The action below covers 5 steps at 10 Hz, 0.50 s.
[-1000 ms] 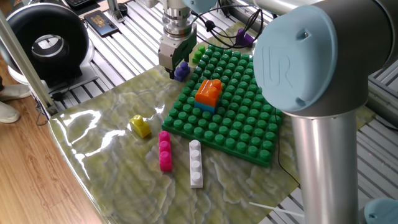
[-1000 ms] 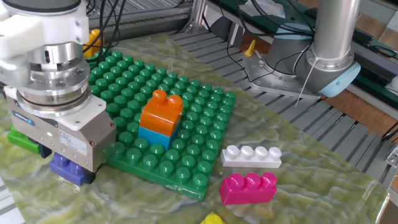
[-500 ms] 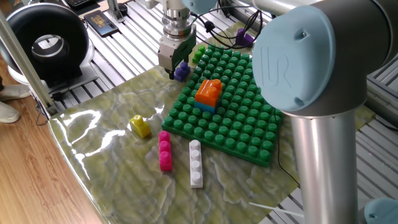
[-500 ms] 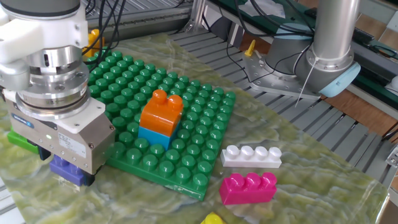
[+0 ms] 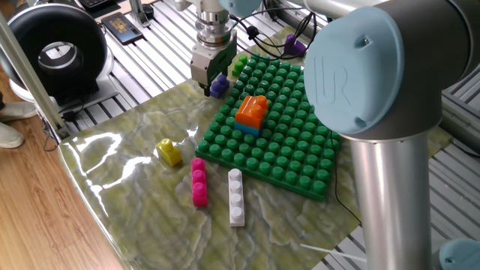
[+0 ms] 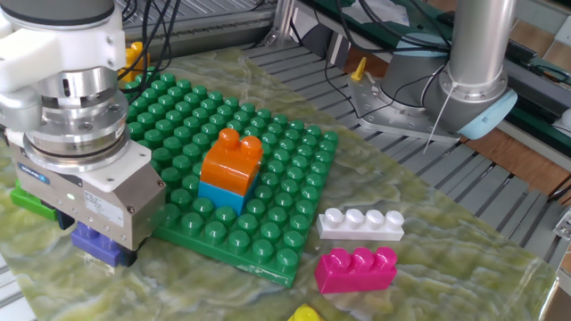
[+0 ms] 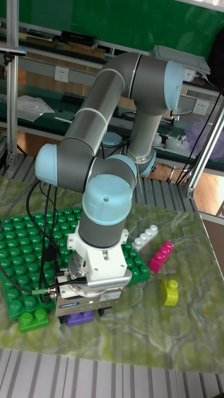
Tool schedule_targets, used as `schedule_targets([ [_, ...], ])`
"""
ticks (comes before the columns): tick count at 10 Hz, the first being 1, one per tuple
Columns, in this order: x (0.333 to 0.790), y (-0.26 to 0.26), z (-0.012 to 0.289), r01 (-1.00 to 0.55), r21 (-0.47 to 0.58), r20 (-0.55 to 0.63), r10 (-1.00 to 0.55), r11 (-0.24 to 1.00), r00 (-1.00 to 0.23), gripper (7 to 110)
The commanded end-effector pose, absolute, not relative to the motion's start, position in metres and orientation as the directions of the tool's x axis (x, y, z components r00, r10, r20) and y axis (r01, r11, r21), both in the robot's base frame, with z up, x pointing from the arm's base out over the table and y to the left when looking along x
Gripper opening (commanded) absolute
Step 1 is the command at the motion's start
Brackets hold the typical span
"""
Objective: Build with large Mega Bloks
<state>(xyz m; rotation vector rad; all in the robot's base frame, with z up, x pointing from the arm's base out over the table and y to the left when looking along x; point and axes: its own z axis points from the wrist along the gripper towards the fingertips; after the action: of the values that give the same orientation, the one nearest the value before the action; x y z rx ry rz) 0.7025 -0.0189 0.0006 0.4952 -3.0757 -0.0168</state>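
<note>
A table covered by a marbled green sheet [image 5: 142,202] is shown, with a green baseplate [image 5: 300,161] and loose yellow [image 5: 169,152], pink [image 5: 199,182], white [image 5: 236,196] and purple [image 6: 96,242] bricks laid on it.

A green baseplate [image 5: 300,161] lies flat on a marbled green mat [image 5: 142,202] covering the slatted metal table [image 5: 142,82]. A black round fan [image 5: 54,51] stands beyond the mat's edge on the table. Black cables [image 6: 379,98] run across the slats.
</note>
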Motion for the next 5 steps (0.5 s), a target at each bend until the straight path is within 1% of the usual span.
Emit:
schedule_targets([
  [1, 0.7025, -0.0188, 0.0021, -0.294, 0.02, 0.022, -0.294, 0.956, -0.956, 22],
  [3, 0.706, -0.0212, 0.0026, -0.281, 0.005, 0.014, -0.281, 0.96, -0.96, 22],
  [4, 0.7064, -0.0205, 0.0027, -0.279, 0.007, 0.012, -0.279, 0.96, -0.96, 7],
  [5, 0.7064, -0.0189, 0.003, -0.279, 0.013, 0.01, -0.279, 0.96, -0.96, 7],
])
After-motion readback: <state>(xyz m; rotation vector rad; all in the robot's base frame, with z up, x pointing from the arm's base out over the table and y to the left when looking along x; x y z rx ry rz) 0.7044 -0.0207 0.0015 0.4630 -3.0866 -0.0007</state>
